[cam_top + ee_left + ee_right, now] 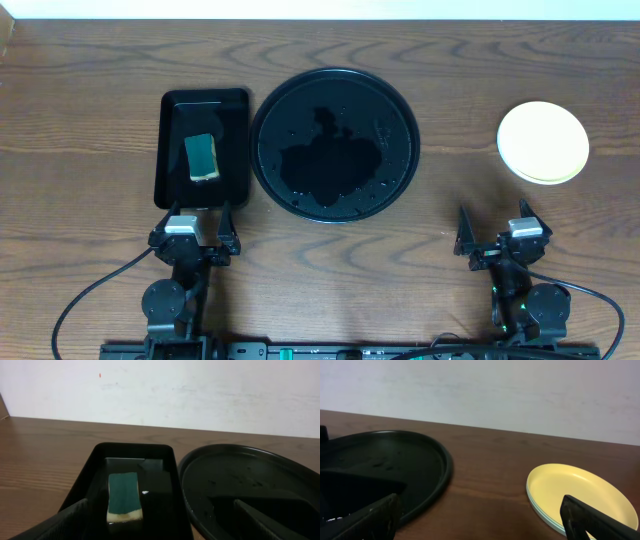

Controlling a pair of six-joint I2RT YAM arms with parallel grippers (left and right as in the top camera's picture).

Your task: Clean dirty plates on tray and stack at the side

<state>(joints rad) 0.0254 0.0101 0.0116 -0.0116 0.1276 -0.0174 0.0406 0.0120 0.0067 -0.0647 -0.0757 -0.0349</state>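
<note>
Plates (543,142) are sitting in one stack on the desk (450,60), far right, well apart from the tray (300,105). The yellow plate is lying on top. In the right wrist view thin mint edges are showing under its rim, and its face is looking clean.

The tray is sitting mid-desk, left of the stack. A dark puddle is lying across its floor, with droplets glinting around it.

Just left of the tray, a small rectangular tray (170,150) is sitting, the two rims nearly touching. A sponge (202,157) is lying flat inside it, green side up, a pale layer showing at its near edge.

Left claw (198,210) is hovering at the near end of the small tray, jaws spread wide and gripping nothing. Its fingers are framing the sponge in the left wrist view.

Right claw (492,215) is hovering over bare desk, nearer than the stack and slightly left of it. Its jaws are also spread wide and are gripping nothing.
</note>
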